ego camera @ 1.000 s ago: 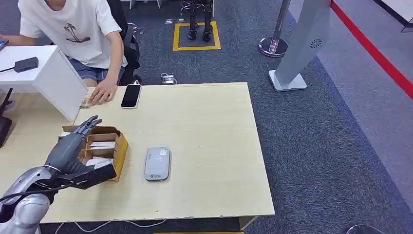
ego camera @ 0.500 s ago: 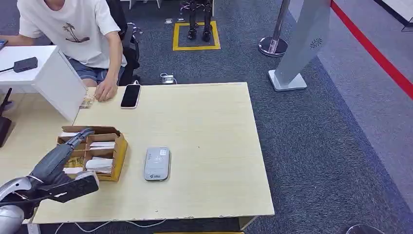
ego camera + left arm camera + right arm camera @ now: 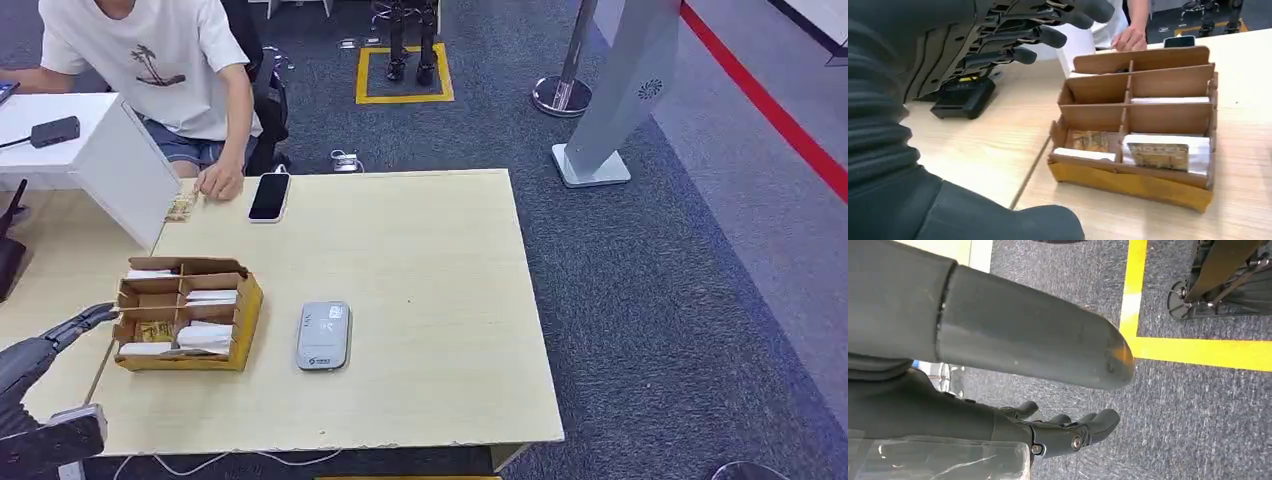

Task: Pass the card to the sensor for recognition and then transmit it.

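Note:
A brown cardboard box (image 3: 182,362) with several compartments stands on the table's left part, with white and printed cards (image 3: 205,337) lying in it. To its right lies the grey card sensor (image 3: 323,336), flat on the table. My left hand (image 3: 40,355) hangs low at the table's near left corner, left of the box and apart from it, fingers spread and holding nothing. In the left wrist view the left hand (image 3: 948,60) is stretched out short of the box (image 3: 1133,185), whose cards (image 3: 1158,155) show. My right hand (image 3: 1023,350) hangs over the carpet, holding nothing.
A person sits at the table's far left, one hand (image 3: 222,183) resting beside a black phone (image 3: 269,196). A white box (image 3: 95,150) stands at the far left, and a black device (image 3: 963,95) lies beyond the cardboard box. A silver gate post (image 3: 620,90) stands on the carpet.
My left hand has drawn back from above the cardboard box toward the table's near left corner, empty. The person's hand shifted slightly by the phone.

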Robot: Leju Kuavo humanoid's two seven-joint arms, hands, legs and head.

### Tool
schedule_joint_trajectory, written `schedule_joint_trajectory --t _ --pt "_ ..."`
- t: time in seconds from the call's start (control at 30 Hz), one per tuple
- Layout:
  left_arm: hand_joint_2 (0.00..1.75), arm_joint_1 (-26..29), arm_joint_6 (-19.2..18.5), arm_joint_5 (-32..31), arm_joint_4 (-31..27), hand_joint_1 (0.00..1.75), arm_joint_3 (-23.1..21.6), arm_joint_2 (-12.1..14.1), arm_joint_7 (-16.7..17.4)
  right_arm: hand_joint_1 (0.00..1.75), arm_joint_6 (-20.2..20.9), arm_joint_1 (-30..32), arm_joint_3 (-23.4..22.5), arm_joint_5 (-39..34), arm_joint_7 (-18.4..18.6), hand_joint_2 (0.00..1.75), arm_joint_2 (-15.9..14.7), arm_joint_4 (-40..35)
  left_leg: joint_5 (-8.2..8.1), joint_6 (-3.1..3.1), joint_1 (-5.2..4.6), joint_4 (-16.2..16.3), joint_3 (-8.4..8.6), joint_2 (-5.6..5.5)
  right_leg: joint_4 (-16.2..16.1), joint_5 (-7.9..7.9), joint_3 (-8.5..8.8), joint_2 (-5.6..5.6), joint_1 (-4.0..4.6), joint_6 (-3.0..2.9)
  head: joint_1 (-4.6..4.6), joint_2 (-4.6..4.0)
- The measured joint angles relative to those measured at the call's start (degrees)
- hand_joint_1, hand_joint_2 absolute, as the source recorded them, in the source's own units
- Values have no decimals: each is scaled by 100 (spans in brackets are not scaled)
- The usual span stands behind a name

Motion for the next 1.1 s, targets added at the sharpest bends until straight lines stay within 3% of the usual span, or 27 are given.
schedule_joint_trajectory --t 0.1,0.2,0.27,0.33,0.4,0.6,0.8,0.9,1.1 --pt "175 222 57 -125 -92 0 163 63 44 0 -4 0 0 -4 2 0 0 -2 0 0 -1 0 4 0 0 0 3 1 -1 0 2 0" --pt "175 347 385 -1346 -142 0 249 -217 44 0 -37 2 0 -127 39 0 0 -15 -1 0 -7 0 2 -2 -1 0 3 -1 -5 0 2 0" --pt "175 329 652 -2527 -131 0 172 -598 -9 0 -55 -3 0 -230 63 0 2 -15 -1 0 -7 0 1 -5 -3 0 4 -5 -5 1 11 0" --pt "175 276 831 -3287 -78 0 50 -969 -28 0 -66 -5 -2 -300 68 0 4 -15 -2 1 -7 1 1 -6 -4 0 5 -5 -6 1 9 0" --pt "175 180 1003 -4155 78 0 -105 -1520 -5 0 -81 -6 0 -367 70 0 11 -17 -5 4 -12 1 1 -6 -5 0 5 -5 -10 1 7 0" --pt "175 -82 1381 -5815 631 0 -422 -2790 61 0 -129 -25 0 -398 83 0 35 -20 -6 6 -11 3 3 -8 -6 1 5 -7 -9 2 7 0" --pt "175 -340 1394 -6148 1088 0 -477 -3702 -105 0 -129 -29 0 -313 101 0 37 -20 -6 6 -10 4 5 -8 -6 1 5 -5 -8 2 2 0" --pt "175 -395 1392 -6148 1216 0 -477 -3946 -136 0 -127 -31 0 -278 103 0 37 -17 -6 6 -9 4 5 -7 -6 1 4 -3 -7 2 2 0" --pt "175 -492 1366 -6163 1346 0 -477 -4166 -205 0 -127 -29 0 -260 127 0 37 -17 -6 6 -9 4 3 -7 -6 1 3 -4 -7 2 2 0"
